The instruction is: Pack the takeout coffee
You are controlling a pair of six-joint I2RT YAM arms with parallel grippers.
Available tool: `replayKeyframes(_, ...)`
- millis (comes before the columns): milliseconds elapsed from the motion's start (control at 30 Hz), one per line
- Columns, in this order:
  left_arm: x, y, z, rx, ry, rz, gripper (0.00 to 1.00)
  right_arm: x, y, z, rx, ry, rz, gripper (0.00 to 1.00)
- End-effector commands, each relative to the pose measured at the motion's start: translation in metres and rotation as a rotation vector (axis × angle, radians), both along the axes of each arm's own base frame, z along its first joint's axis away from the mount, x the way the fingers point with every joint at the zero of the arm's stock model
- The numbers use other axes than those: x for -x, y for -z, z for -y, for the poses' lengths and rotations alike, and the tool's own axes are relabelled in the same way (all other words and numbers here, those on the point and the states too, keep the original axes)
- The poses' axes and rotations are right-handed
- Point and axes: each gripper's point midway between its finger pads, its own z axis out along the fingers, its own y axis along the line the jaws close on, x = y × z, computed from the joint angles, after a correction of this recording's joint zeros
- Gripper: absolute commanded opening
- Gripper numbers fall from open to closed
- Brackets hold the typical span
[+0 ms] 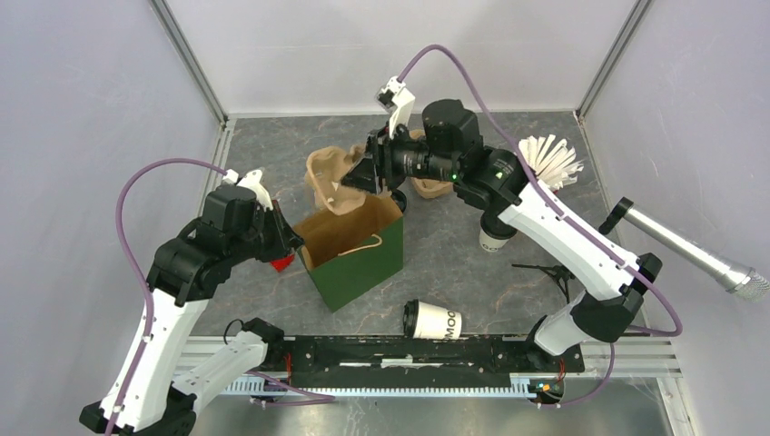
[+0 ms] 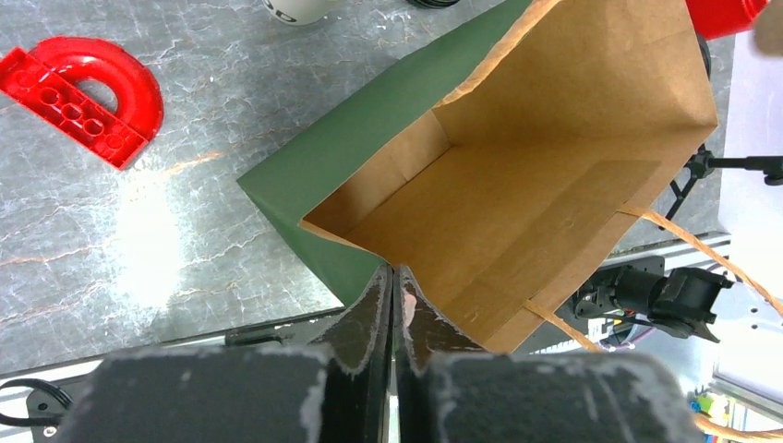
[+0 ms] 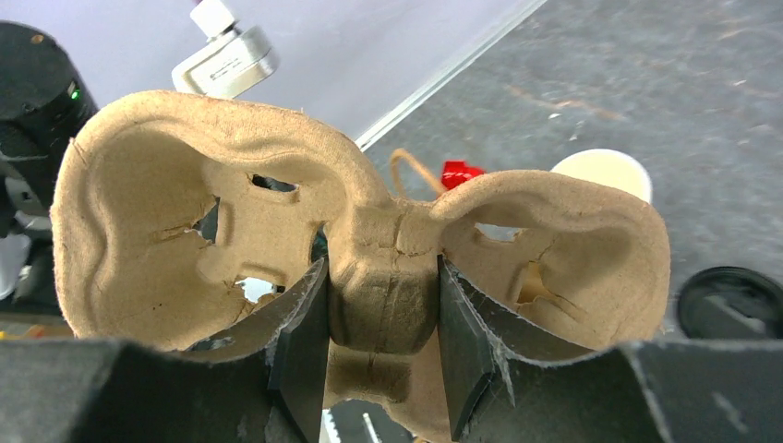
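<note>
top external: marbled table (image 1: 449, 247), pale walls (image 1: 82, 109)

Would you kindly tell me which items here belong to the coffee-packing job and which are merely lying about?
Job:
takeout coffee
green paper bag
pulp cup carrier

Lying about:
red block
straws
microphone

Overhead looks down wide; left wrist shares the bag (image 2: 517, 212)
</note>
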Motion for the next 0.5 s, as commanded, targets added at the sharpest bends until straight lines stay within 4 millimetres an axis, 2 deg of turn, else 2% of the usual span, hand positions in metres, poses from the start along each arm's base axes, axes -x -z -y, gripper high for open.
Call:
replayKeyframes(0,-0.005,-0.010,0.010,0.059,0.010,0.037,0.03,0.033,-0.021,-0.013,-0.124,-0.119,-0.027,0.46)
replayKeyframes(267,-0.007,-0.015,0.013,0.092,0.008,0.068,0.02,0.040,0.021,-0.028,-0.090,-0.200,-0.093,0.46)
replayKeyframes(367,-0.007,-0.014,0.013,0.093,0.009,0.069,0.02,0.034,0.042,-0.027,-0.030,-0.184,-0.089,0.46)
replayKeyframes(467,-0.008,-0.016,0.013,0.097,0.008,0.076,0.02,0.027,0.071,-0.021,0.082,-0.148,-0.107,0.46)
